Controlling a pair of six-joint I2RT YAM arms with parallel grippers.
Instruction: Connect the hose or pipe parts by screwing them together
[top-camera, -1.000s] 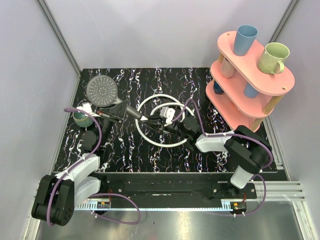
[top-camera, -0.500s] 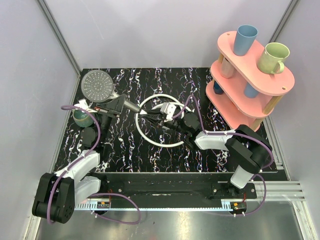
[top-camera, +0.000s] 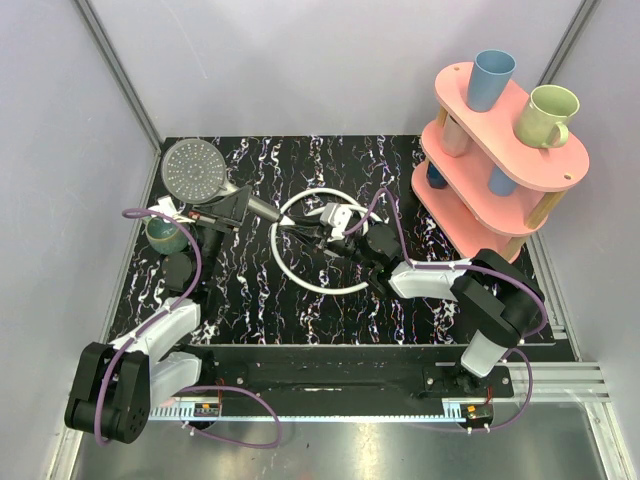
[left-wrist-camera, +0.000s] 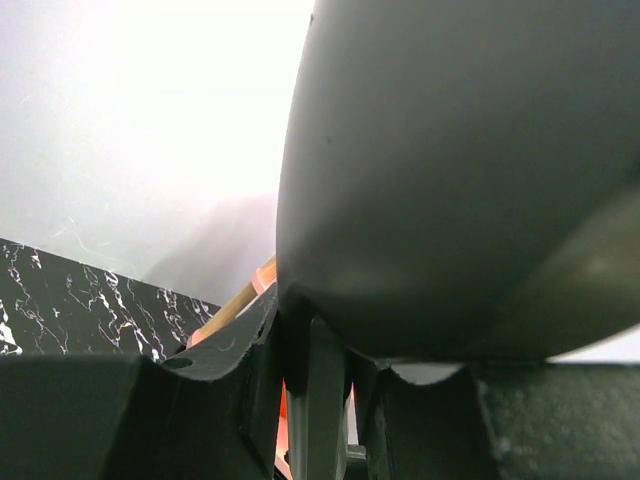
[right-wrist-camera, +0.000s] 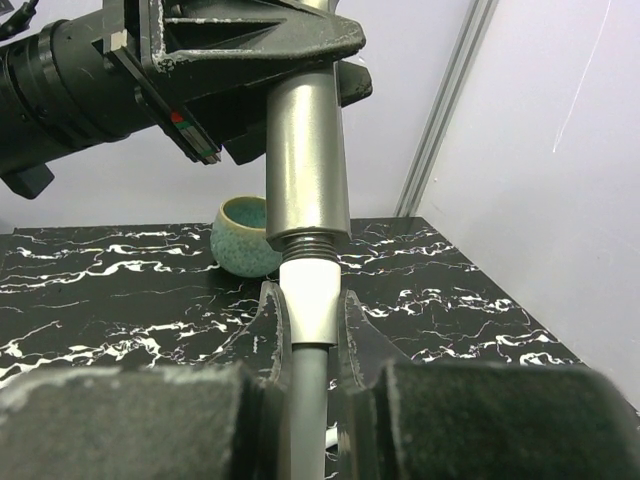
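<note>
The dark grey shower head (top-camera: 195, 170) is lifted at the back left, its straight handle (top-camera: 262, 209) pointing right. My left gripper (top-camera: 232, 206) is shut on that handle; in the left wrist view the head's back (left-wrist-camera: 470, 180) fills the frame, with the gripper (left-wrist-camera: 320, 400) clamped on the handle below it. The white hose (top-camera: 283, 265) lies coiled mid-table. My right gripper (top-camera: 302, 232) is shut on its white end fitting (right-wrist-camera: 310, 295), which butts against the handle's threaded end (right-wrist-camera: 308, 248). Several threads still show between fitting and handle (right-wrist-camera: 305, 150).
A pink three-tier rack (top-camera: 540, 165) with a blue cup (top-camera: 490, 80) and a green mug (top-camera: 548, 115) stands at the back right. A teal bowl (top-camera: 163, 236) sits by the left arm. Purple cables trail from both arms.
The shower head has swung up and to the back left and its handle now points at the hose end. My right gripper has shifted slightly to the back with the fitting.
</note>
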